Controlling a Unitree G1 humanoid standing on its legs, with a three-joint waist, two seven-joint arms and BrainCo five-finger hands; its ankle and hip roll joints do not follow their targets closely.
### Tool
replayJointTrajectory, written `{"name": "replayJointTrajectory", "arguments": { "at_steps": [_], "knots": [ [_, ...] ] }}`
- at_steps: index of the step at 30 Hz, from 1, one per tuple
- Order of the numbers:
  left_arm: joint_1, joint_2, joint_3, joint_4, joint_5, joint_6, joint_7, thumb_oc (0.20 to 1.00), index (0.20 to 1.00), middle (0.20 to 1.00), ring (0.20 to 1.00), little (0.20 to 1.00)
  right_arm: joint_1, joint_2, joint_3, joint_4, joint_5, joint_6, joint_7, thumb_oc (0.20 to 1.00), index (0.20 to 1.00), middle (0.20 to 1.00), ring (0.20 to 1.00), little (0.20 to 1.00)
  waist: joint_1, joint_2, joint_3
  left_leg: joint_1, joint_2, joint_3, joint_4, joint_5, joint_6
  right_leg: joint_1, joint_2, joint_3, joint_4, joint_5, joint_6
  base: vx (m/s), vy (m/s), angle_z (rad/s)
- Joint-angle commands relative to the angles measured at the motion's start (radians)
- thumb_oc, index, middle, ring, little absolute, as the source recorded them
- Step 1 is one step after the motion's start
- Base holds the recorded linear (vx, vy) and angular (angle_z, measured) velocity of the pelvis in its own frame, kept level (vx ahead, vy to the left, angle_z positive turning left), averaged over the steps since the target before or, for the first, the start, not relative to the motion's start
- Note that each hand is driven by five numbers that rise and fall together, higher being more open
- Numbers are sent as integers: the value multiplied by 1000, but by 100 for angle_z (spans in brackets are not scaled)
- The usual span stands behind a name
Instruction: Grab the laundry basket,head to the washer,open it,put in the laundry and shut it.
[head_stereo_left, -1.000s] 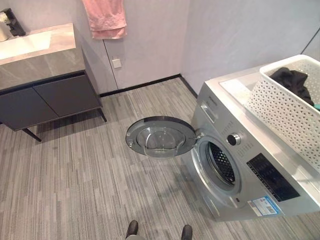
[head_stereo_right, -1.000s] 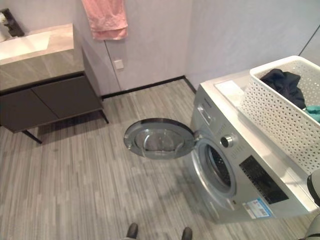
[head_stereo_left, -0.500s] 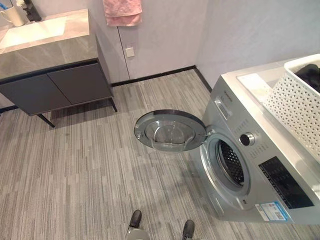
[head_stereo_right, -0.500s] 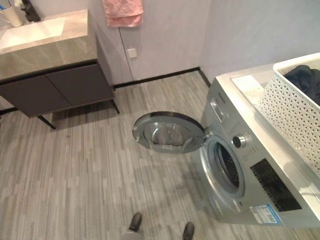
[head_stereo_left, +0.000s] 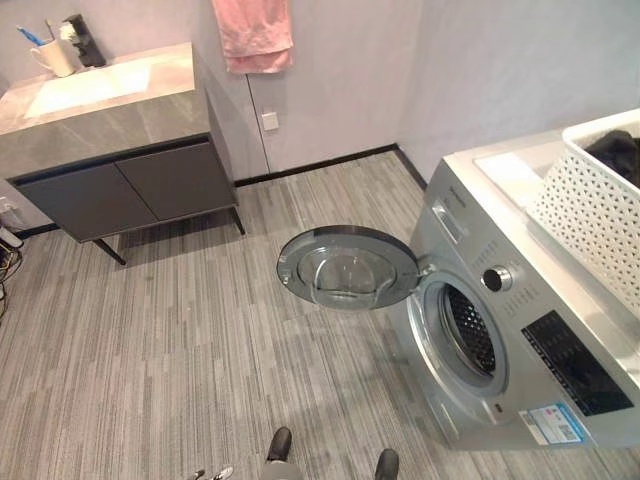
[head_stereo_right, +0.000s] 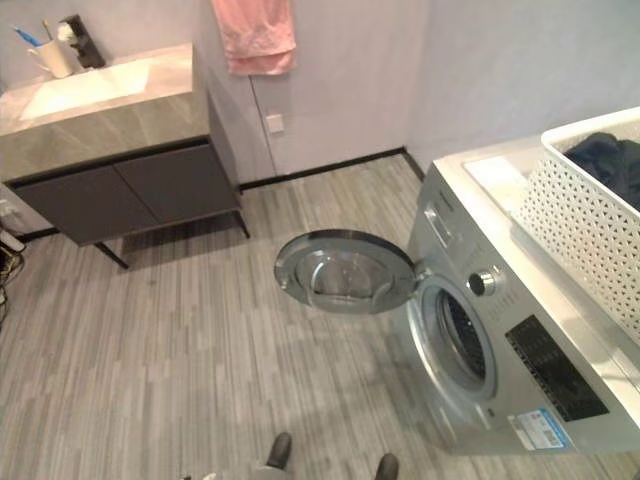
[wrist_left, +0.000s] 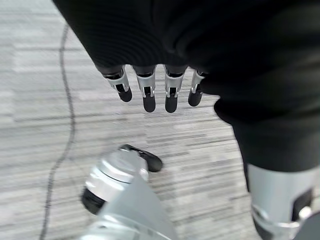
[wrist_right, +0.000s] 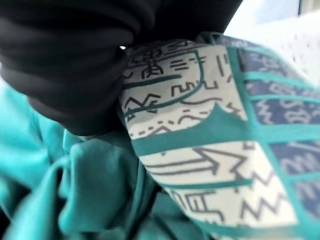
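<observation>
- White perforated laundry basket (head_stereo_left: 590, 215) is sitting on the washer (head_stereo_left: 520, 350), holding dark clothes (head_stereo_right: 610, 160).
- Washer door (head_stereo_left: 348, 268) is hanging open.
- Left hand (wrist_left: 150, 90) is dangling, fingers relaxed.
- Right hand (wrist_right: 65, 60) is pressing into patterned laundry (wrist_right: 215, 145); its fingers cannot be made out.
- Vanity cabinet (head_stereo_left: 120, 170) is standing well apart.

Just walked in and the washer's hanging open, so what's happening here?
The robot is loading laundry. The washer stands with its door swung open, and the basket sits on top with dark clothes inside. The right hand is down among teal and patterned cloth. The left hand hangs open over the floor.
</observation>
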Motion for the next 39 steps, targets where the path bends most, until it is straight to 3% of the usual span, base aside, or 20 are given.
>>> {"name": "replayJointTrajectory", "arguments": {
  "at_steps": [1,7,13,22,27,37,39],
  "knots": [
    [-19,50,-75,-8,-17,-22,29,1000,1000,1000,1000,1000,-76,-70,20,-12,93,-11,-117,200,200,200,200,200,8,-74,-10,123,27,55,49,181,20,13,-77,38,87,-179,46,37,38,8],
    [-9,61,-72,-20,-15,-21,41,1000,1000,1000,1000,1000,-168,-111,30,-32,184,-13,-174,200,200,200,200,200,7,-96,-27,139,29,53,48,174,16,39,-76,32,83,-180,48,9,9,1],
    [-5,63,-45,22,-17,-23,84,1000,1000,1000,1000,1000,-356,-146,86,-110,324,-37,-308,200,200,200,200,200,-4,-132,-54,152,30,58,57,163,13,57,-75,32,83,-180,49,2,31,4],
    [-25,58,-15,116,21,-31,116,1000,1000,1000,1000,1000,-440,-156,126,-225,329,-69,-398,200,200,200,200,200,-30,-167,-78,167,32,79,79,128,17,67,-76,53,87,-175,52,-2,45,-2],
    [-49,62,13,166,53,-34,130,1000,1000,1000,1000,1000,-452,-162,118,-348,318,-78,-442,200,200,200,200,200,-66,-184,-87,187,25,115,109,63,33,60,-83,100,96,-160,58,-23,63,-13],
    [-52,60,64,213,91,-47,148,1000,1000,1000,1000,1000,-447,-221,73,-507,317,-115,-508,200,200,200,200,200,-119,-177,-103,252,1,225,119,-70,77,11,-99,214,110,-119,87,-48,82,-44],
    [-49,56,86,235,101,-47,150,1000,1000,1000,1000,1000,-442,-246,62,-580,316,-119,-511,200,200,200,200,200,-145,-177,-106,276,-8,265,109,-101,85,-15,-101,252,120,-103,100,-80,109,-24]
  ]
}}
